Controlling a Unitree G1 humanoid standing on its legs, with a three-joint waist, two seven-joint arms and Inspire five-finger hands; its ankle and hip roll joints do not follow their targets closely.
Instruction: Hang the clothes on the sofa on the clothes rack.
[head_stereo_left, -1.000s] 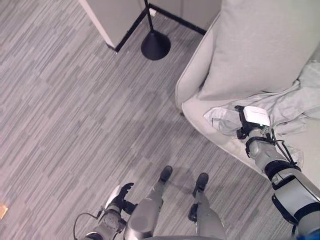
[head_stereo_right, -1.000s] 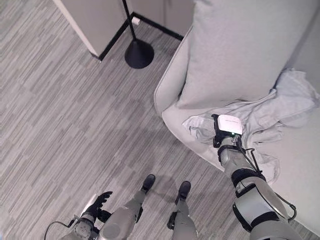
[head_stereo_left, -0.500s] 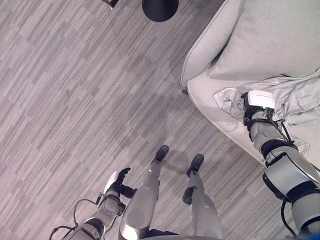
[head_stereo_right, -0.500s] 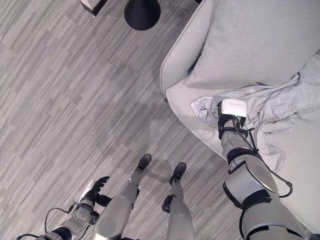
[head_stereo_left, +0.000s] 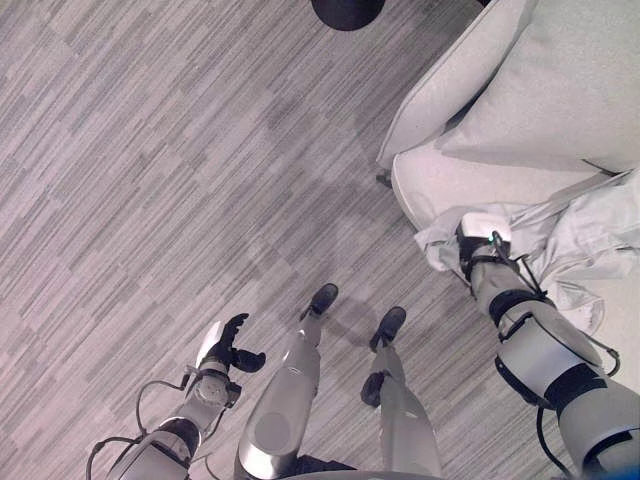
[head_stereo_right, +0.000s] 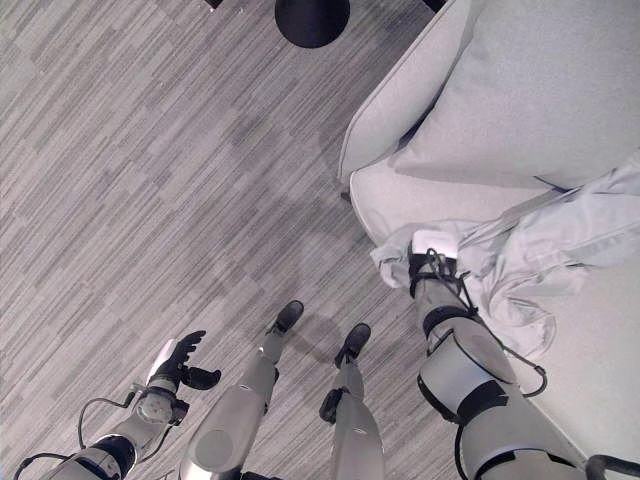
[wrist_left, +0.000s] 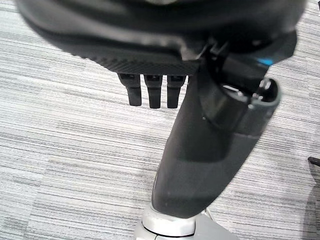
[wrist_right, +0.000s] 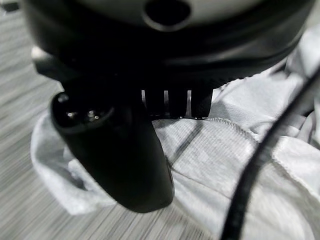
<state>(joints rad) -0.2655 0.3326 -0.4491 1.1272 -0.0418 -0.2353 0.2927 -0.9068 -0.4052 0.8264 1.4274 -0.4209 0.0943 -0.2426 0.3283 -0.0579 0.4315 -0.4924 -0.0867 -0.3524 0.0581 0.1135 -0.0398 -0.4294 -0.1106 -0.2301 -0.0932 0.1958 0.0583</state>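
Note:
A light grey garment (head_stereo_left: 585, 225) lies crumpled on the sofa seat (head_stereo_left: 450, 185), and its near corner (head_stereo_right: 390, 268) reaches the seat's front edge. My right hand (head_stereo_left: 470, 250) grips that corner. In the right wrist view its fingers (wrist_right: 172, 102) look straight with their tips on the cloth's hem (wrist_right: 225, 122), and the thumb (wrist_right: 125, 155) lies over the cloth. Low at my left side, above the floor, my left hand (head_stereo_left: 225, 348) hangs open and holds nothing (wrist_left: 200, 150).
The black round base of a stand (head_stereo_right: 312, 18) sits on the grey plank floor at the far edge. A large back cushion (head_stereo_left: 560, 95) leans behind the garment, and the sofa's padded arm (head_stereo_left: 450, 85) borders the seat on the left.
The camera has tipped down, so the stand's base and sofa slid up the view. My right hand has drawn back to the garment's near corner at the seat's front edge.

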